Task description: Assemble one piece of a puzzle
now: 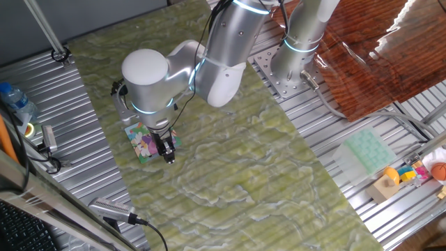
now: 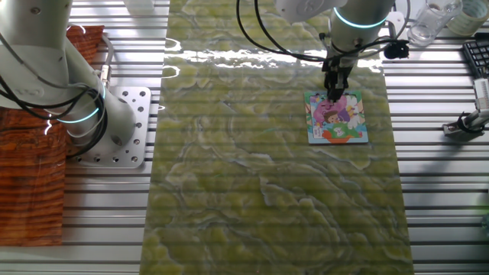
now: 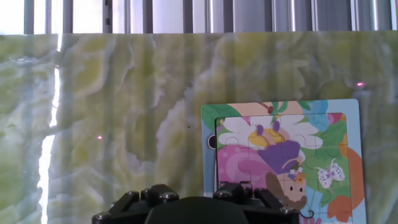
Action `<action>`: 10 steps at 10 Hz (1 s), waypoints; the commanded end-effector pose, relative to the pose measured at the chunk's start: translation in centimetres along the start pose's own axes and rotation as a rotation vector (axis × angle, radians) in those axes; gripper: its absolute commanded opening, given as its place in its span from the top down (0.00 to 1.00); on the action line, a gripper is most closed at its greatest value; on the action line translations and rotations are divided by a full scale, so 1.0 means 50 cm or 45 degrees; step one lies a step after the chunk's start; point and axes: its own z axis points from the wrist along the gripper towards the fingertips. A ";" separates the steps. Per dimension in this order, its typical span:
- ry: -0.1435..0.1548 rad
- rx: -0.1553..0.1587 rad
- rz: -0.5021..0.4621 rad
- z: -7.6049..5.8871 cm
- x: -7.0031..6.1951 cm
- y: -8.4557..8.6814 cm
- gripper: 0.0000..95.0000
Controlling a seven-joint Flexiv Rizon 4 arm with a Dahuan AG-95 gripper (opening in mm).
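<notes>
The puzzle (image 2: 337,118) lies flat on the green marbled mat, a small square cartoon picture with a blue edge, also seen in both fixed views (image 1: 148,142) and low on the right of the hand view (image 3: 292,162). My gripper (image 2: 334,92) points straight down over one corner area of the puzzle (image 1: 168,155), with its tips low, at or just above the surface. Its black fingers are partly open. The piece is hidden; nothing pink shows between the fingers. The hand view shows the gripper's black fingertips at its bottom edge. A small dark notch (image 3: 212,142) marks the puzzle's left border.
A second arm's base (image 2: 114,126) is bolted to the slatted table beside the mat. A pale green moulded tray (image 1: 366,150) and coloured toys (image 1: 411,174) lie at one side. A bottle (image 1: 17,101), cables and a clamp (image 2: 462,126) sit on the slats.
</notes>
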 end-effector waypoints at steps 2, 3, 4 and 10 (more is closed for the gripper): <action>-0.002 0.005 -0.006 0.003 0.002 -0.001 0.40; -0.003 0.005 -0.007 0.002 0.001 -0.002 0.40; -0.004 0.005 -0.012 -0.001 -0.001 -0.002 0.40; 0.015 0.015 -0.030 -0.004 -0.004 -0.011 0.40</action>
